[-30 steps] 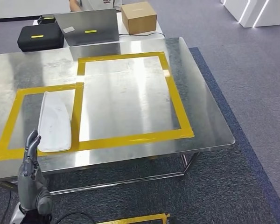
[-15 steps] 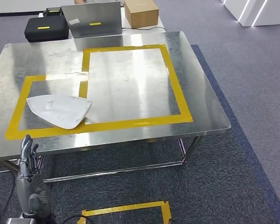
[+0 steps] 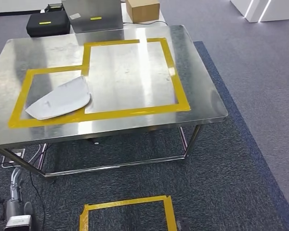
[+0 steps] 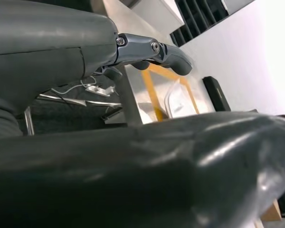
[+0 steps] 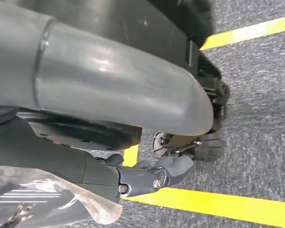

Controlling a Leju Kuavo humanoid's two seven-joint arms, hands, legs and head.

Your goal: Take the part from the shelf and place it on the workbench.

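Workbench point(image 3: 110, 130), a broad steel table on a grey carpet point(image 3: 244, 144), carries yellow tape point(image 3: 132, 113) laid out as two joined rectangles. White part point(image 3: 59, 100) lies flat on the bench inside the smaller rectangle, one end overlapping the tape strip between the two; it lies up and ahead of the left hand point(image 4: 98, 142), well apart from it. In the left wrist view that hand hangs beside the bench's leg, fingers point(image 4: 152, 50) stretched out with nothing in them. Right hand point(image 5: 98, 109) hangs low over the carpet and yellow floor tape point(image 5: 223, 204); its fingers point(image 5: 148, 178) reach forward, and they hold nothing.
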